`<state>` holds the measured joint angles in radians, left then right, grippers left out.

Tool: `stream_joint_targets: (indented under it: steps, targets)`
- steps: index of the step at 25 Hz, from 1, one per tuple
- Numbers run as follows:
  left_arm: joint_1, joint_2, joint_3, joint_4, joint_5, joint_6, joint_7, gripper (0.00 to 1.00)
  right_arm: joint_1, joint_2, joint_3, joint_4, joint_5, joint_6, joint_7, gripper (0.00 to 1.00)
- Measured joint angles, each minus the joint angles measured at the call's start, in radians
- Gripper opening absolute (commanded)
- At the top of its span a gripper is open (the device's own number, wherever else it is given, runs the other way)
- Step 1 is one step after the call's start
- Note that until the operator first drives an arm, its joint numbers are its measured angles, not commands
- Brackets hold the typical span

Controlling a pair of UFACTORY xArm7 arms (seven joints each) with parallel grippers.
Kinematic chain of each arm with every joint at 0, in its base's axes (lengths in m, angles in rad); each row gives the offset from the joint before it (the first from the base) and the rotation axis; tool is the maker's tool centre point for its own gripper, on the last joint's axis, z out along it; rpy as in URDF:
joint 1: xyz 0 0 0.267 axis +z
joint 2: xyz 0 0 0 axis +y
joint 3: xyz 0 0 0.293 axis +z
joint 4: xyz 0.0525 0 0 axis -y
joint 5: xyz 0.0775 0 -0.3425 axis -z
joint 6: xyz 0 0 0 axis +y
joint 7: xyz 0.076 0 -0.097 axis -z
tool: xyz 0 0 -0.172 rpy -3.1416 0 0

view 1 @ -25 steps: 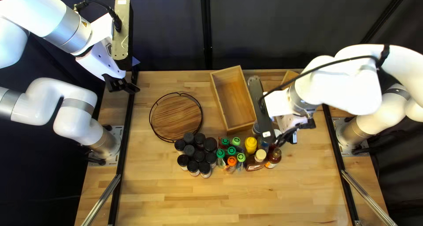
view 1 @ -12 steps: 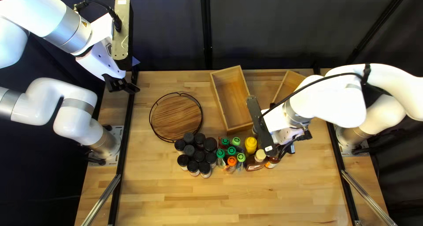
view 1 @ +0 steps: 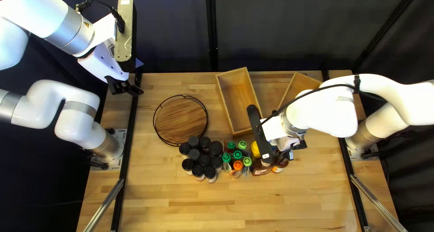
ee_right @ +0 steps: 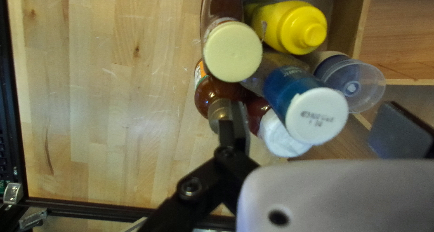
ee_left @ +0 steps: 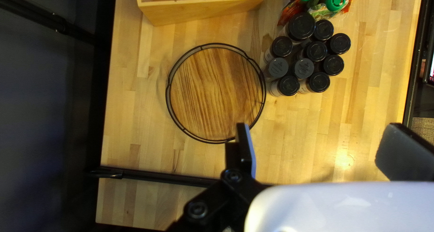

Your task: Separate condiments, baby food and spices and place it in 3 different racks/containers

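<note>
My left gripper (view 1: 135, 90) hangs off the table's far left corner; in the left wrist view the left gripper (ee_left: 316, 150) is open and empty. Over the condiments is my right gripper (view 1: 294, 149). In the right wrist view the right gripper (ee_right: 312, 130) stands open, with a white-capped blue bottle (ee_right: 291, 94) in the gap, not visibly touched by both fingers. A cream-capped bottle (ee_right: 233, 51), yellow bottle (ee_right: 294, 26) and brown bottle (ee_right: 212, 92) crowd nearby. Black-capped spice jars (view 1: 203, 159) and green- or orange-capped pouches (view 1: 237, 165) stand grouped together.
A round wire-rimmed wooden tray (view 1: 181, 119) lies left of a wooden box (view 1: 239, 101). Another wooden box (view 1: 300, 85) sits behind my right arm, which reaches low across the table's right side. The bottles stand close together.
My right gripper has come down over the condiments, covering part of the yellow bottle and uncovering more of the back right box. The left arm is still.
</note>
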<state>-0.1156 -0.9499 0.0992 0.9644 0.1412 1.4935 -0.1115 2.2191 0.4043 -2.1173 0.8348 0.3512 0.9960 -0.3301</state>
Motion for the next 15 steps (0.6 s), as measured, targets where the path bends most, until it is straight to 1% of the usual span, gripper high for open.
stream_joint_targets:
  steps: [1, 5, 8, 12, 15]
  targets:
    - [0.0, 0.0, 0.0, 0.0, 0.0, 0.0, 0.0, 1.0, -0.002, -0.003, 0.003, 0.0, -0.001, -0.002, 0.001, 0.01]
    - [0.0, 0.0, 0.0, 0.0, 0.0, 0.0, 0.0, 1.0, -0.002, 0.001, -0.001, -0.001, -0.001, 0.0, 0.002, 0.0]
    - [0.0, 0.0, 0.0, 0.0, 0.0, 0.0, 0.0, 1.0, 0.009, 0.019, -0.026, 0.003, 0.009, 0.024, -0.006, 0.0]
    - [0.0, 0.0, 0.0, 0.0, 0.0, 0.0, 0.0, 1.0, 0.028, 0.057, -0.079, 0.038, 0.015, 0.1, -0.02, 0.0]
    - [0.0, 0.0, 0.0, 0.0, 0.0, 0.0, 0.0, 1.0, 0.035, 0.081, -0.118, 0.092, 0.008, 0.179, -0.03, 0.0]
